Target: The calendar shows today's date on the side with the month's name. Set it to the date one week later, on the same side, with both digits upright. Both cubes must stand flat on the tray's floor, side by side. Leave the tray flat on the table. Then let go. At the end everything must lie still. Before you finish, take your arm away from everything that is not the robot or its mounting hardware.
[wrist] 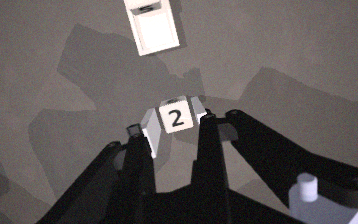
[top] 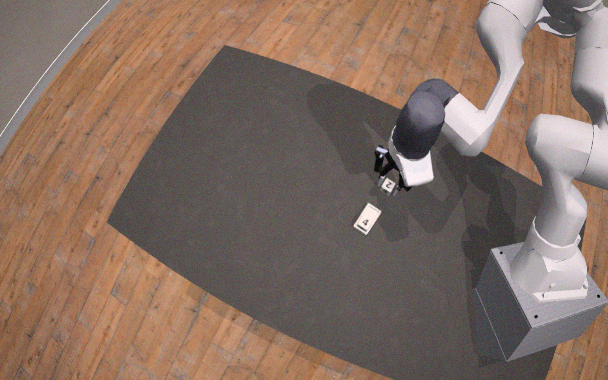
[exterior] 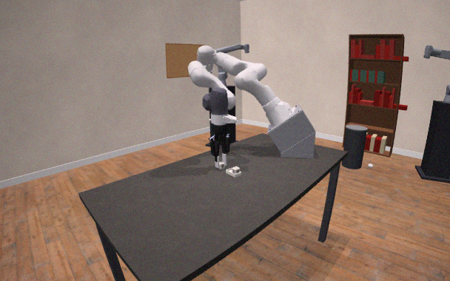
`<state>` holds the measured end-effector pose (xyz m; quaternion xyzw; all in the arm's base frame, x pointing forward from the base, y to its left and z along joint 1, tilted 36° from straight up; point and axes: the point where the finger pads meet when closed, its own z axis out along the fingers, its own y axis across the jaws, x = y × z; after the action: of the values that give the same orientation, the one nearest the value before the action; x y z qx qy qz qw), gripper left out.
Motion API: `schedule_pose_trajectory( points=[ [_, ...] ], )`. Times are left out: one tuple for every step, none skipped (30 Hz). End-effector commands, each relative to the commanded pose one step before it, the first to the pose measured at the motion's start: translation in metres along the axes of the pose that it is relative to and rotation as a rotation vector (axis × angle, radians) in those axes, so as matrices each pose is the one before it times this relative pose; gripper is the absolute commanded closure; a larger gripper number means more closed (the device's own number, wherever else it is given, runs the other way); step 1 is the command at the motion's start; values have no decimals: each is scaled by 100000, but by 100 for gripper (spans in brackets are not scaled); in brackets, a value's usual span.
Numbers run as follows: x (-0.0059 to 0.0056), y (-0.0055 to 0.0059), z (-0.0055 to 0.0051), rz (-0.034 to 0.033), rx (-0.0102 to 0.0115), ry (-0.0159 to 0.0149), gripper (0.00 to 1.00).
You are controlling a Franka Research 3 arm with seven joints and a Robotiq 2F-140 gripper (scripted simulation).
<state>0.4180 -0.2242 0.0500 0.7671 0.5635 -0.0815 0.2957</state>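
From here, black "2" on the cream cube; the cream tray sits at its seven o'clock from overhead.

Behind my work area, a corkboard-like brown panel is mounted on the left wall. A tall brown bookcase stands against the right wall; its shelves carry red books and green books, with red and cream volumes at the bottom. A dark cylindrical bin stands upright on the wooden floor before the bookcase. A small white ball-like object lies near the bin. I observe a black pedestal at the right edge.
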Motion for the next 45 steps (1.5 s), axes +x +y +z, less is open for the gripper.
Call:
schedule_pose_trajectory(
  points=[
    [145, 161, -32, 350, -433, 404, 72],
    [0, 0, 0, 0, 0, 0, 72],
    [0, 0, 0, 0, 0, 0, 72],
    [0, 0, 0, 0, 0, 0, 72],
    [0, 0, 0, 0, 0, 0, 72],
    [0, 0, 0, 0, 0, 0, 72],
    [0, 0, 0, 0, 0, 0, 84],
    [0, 0, 0, 0, 0, 0, 84],
    [0, 0, 0, 0, 0, 0, 84],
    [0, 0, 0, 0, 0, 0, 84],
    [0, 0, 0, 0, 0, 0, 84],
    [0, 0, 0, 0, 0, 0, 84],
    [0, 0, 0, 0, 0, 0, 84],
    [0, 0, 0, 0, 0, 0, 84],
    [0, 0, 0, 0, 0, 0, 84],
    [0, 0, 0, 0, 0, 0, 84],
    [0, 0, 0, 0, 0, 0, 84],
    [0, 0, 0, 0, 0, 0, 84],
    [0, 0, 0, 0, 0, 0, 84],
    [0, 0, 0, 0, 0, 0, 84],
    [0, 0, 0, 0, 0, 0, 84],
    [0, 0, 0, 0, 0, 0, 84],
    [0, 0, 0, 0, 0, 0, 84],
    [0, 0, 0, 0, 0, 0, 84],
    [0, 0, 0, 0, 0, 0, 84],
    [0, 0, 0, 0, 0, 0, 84],
    [0, 0, 0, 0, 0, 0, 84],
    [0, 0, 0, 0, 0, 0, 84],
    [0, 0, 0, 0, 0, 0, 84],
    [0, 0, 0, 0, 0, 0, 84],
    [0, 0, 0, 0, 0, 0, 84],
    [0, 0, 0, 0, 0, 0, 84],
    [0, 0, 0, 0, 0, 0, 84],
    [0, 0, 0, 0, 0, 0, 84],
    [0, 0, 0, 0, 0, 0, 84],
    [0, 0, 0, 0, 0, 0, 84],
    [0, 0, 0, 0, 0, 0, 84],
    [0, 0, 0, 0, 0, 0, 84],
    [0, 0, 0, 0, 0, 0, 84],
    [0, 0, 0, 0, 0, 0, 84],
    [0, 0, -7, 0, 0, 0, 84],
    [0, 1, -45, 0, 0, 0, 84],
    [0, 1, -113, 0, -1, -1, 84],
    [0, 0, -199, 0, 0, 0, 84],
    [0, 0, -296, 0, 0, 0, 84]
  ],
)
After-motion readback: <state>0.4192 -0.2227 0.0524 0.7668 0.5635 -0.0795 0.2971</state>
